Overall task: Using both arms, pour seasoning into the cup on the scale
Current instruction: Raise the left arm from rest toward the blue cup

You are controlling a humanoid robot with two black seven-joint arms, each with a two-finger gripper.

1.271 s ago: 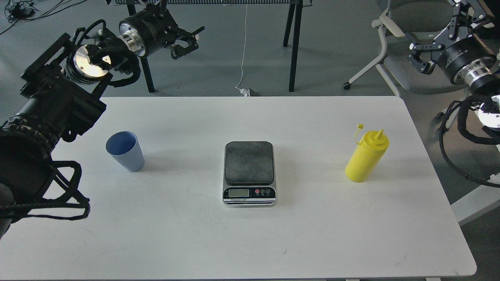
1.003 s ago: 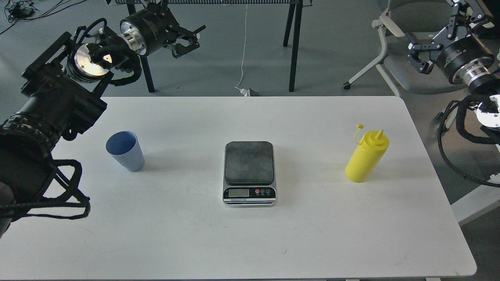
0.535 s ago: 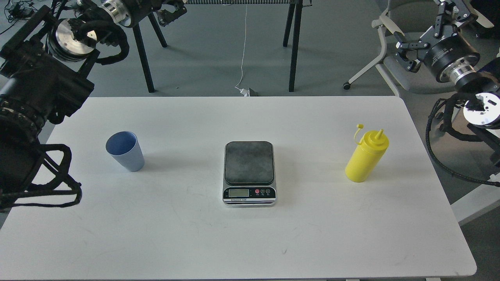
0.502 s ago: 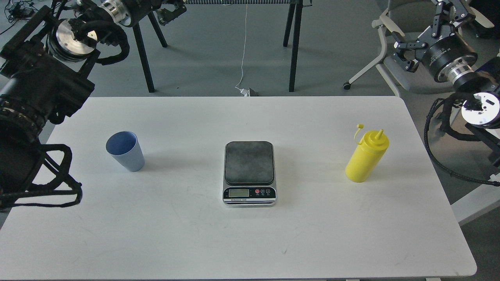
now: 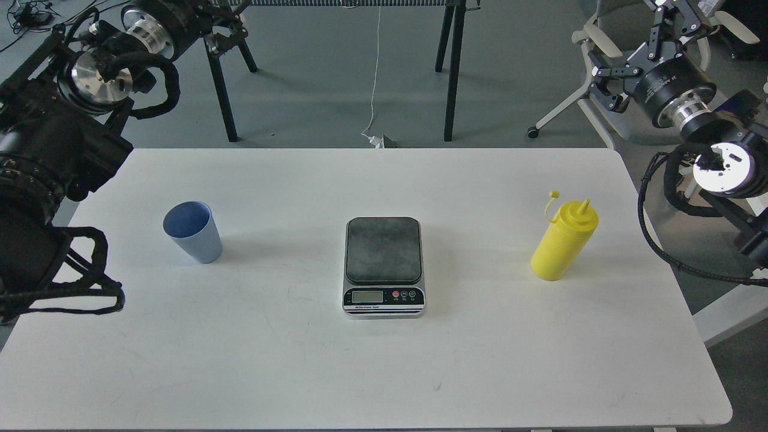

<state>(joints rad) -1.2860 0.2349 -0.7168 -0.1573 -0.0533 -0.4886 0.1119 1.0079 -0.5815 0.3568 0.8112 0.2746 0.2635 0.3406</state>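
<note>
The light blue cup (image 5: 192,231) stands upright on the left of the white table (image 5: 300,372). The scale (image 5: 383,249) lies at the table's middle with nothing on its dark platform. The yellow seasoning bottle (image 5: 564,242) stands upright on the right, its tethered cap off the nozzle. My left gripper (image 5: 231,25) is raised beyond the table's far left corner, well above and behind the cup; its jaws look apart and empty. My right gripper (image 5: 630,51) is raised past the far right corner, behind the bottle, open and empty.
A grey office chair (image 5: 606,42) stands behind the right gripper. Black table legs (image 5: 451,66) and a white cable (image 5: 375,72) are on the floor beyond the table. My arms' cable loops hang at the left edge (image 5: 90,294) and right edge (image 5: 666,240).
</note>
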